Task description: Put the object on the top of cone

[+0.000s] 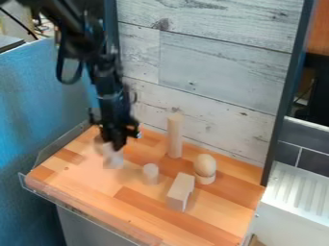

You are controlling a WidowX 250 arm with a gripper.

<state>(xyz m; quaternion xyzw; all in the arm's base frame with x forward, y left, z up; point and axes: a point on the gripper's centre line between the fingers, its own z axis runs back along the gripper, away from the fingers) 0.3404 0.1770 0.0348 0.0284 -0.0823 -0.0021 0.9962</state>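
The black gripper hangs pointing down over the back left part of the wooden work surface, with the black arm coming in above it from the upper left. Directly below the gripper, and overlapping its lower end in the view, is a pale, blurred piece; whether the two touch is unclear, and so is whether the gripper is apart, together or clamped on this piece. The pale piece is the task's thing nearest to the gripper, but its blurred outline does not show whether it is the object to be placed or the cone. To the right of the gripper, a tall wooden cylinder stands upright near the plank-patterned back panel. A short pale cylinder stands upright to the right of the gripper and closer to the camera. Farther right, a rounded, egg-like wooden piece has a narrower pale base below it. A pale block with a notched side lies between the short cylinder and the rounded piece, closer to the camera than both. Left of the gripper is a blue panel, and well apart to its right is a white ribbed surface.
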